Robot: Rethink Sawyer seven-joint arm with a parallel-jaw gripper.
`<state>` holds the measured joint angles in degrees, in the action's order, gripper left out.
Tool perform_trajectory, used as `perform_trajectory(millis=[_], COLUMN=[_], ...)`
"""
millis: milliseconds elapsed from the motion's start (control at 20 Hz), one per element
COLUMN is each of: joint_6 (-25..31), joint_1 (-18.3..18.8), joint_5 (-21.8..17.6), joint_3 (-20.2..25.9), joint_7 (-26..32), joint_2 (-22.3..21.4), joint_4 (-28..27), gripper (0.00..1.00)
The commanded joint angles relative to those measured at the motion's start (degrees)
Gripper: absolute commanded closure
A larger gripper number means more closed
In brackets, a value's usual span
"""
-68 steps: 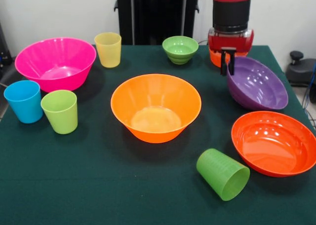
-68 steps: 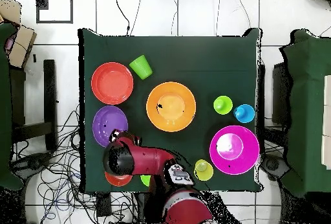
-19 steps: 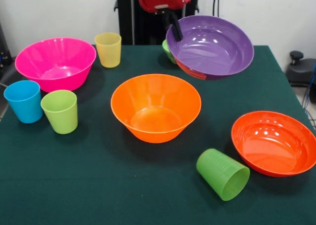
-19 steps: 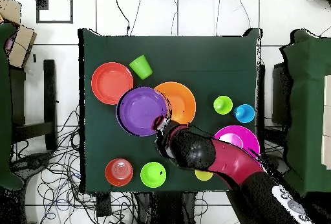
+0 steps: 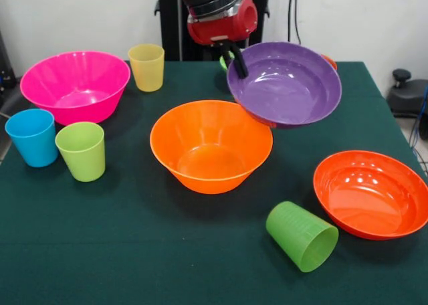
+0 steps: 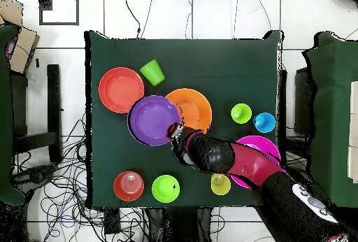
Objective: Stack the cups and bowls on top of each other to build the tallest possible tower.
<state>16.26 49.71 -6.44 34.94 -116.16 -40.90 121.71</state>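
My gripper [image 5: 235, 59] is shut on the left rim of the purple bowl [image 5: 284, 84] and holds it tilted in the air, over the right rim of the large orange bowl [image 5: 210, 144]. In the overhead view the gripper [image 6: 175, 131] holds the purple bowl [image 6: 154, 119] overlapping the orange bowl [image 6: 194, 106]. The pink bowl [image 5: 75, 84], yellow cup [image 5: 146, 67], blue cup [image 5: 32, 136] and lime cup [image 5: 81, 150] stand on the left. The darker green cup [image 5: 302, 236] lies on its side beside the red-orange bowl [image 5: 371, 192]. The small green bowl [image 6: 166, 188] and small orange bowl [image 6: 129, 186] stand near the robot.
Everything but the held purple bowl rests on a dark green tablecloth [image 5: 134, 251]. In the overhead view my arm [image 6: 231, 159] crosses the pink bowl [image 6: 264, 143] beside the yellow cup [image 6: 220, 183]. Cables lie on the floor around the table.
The gripper has lifted the purple bowl off the table and carried it toward the large orange bowl. The arm has swung across. The other cups and bowls have not moved.
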Motion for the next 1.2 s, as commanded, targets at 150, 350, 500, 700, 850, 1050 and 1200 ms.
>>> perform_trajectory(millis=[150, 350, 500, 700, 850, 1050, 1200], joint_6=[6.3, 6.1, 5.4, 3.9, 5.6, 12.2, 17.7], joint_1=[1.3, 1.3, 1.5, 2.6, 4.2, 6.8, 8.0], joint_5=[-2.9, -3.3, -3.9, -5.5, -6.2, -6.2, -6.8], joint_3=[1.4, 1.8, 1.9, 2.0, 2.7, 4.2, 4.5], joint_7=[3.9, 4.1, 4.0, 5.0, 6.5, 9.8, 12.2], joint_2=[4.4, 6.4, 6.8, 9.1, 9.6, 8.2, 7.5], joint_4=[-6.3, -7.3, -7.2, -7.3, -7.9, -10.2, -13.2], gripper=[1.00, 1.00, 1.00, 1.00, 1.00, 1.00, 1.00])
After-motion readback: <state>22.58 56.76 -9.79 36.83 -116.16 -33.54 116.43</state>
